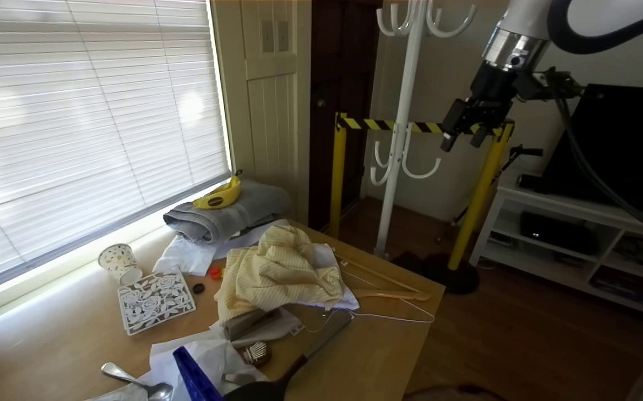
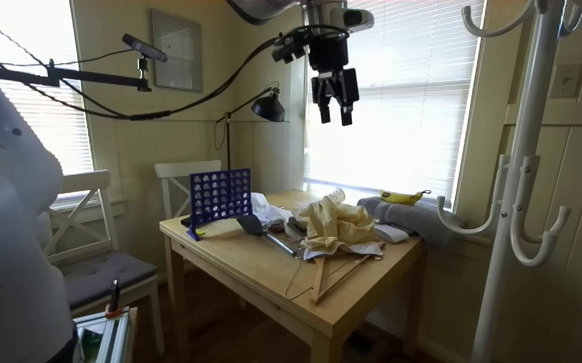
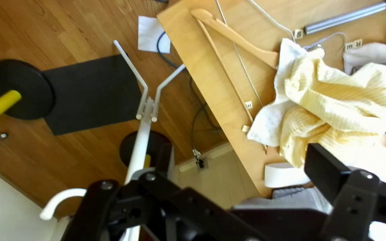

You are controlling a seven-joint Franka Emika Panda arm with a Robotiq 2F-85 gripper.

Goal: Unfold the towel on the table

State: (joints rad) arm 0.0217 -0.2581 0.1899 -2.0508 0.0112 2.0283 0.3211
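The pale yellow towel lies crumpled in a heap, in both exterior views (image 1: 279, 270) (image 2: 339, 222) and at the right of the wrist view (image 3: 350, 100). White cloth shows from under its edge. It rests among other items on the light wooden table (image 1: 377, 356), which also shows in an exterior view (image 2: 250, 272) and the wrist view (image 3: 196, 57). My gripper (image 1: 462, 141) hangs high above the table, well apart from the towel, pointing down. It also shows in an exterior view (image 2: 336, 117). Its fingers are spread and hold nothing in the wrist view (image 3: 243, 164).
A wooden hanger (image 1: 394, 294) lies beside the towel near the table corner. A grey folded cloth (image 1: 254, 206) with a yellow banana pouch (image 1: 218, 195) sits by the window. A spatula (image 2: 281, 244) and blue grid (image 2: 220, 195) share the table. A white coat rack (image 1: 405, 111) stands nearby.
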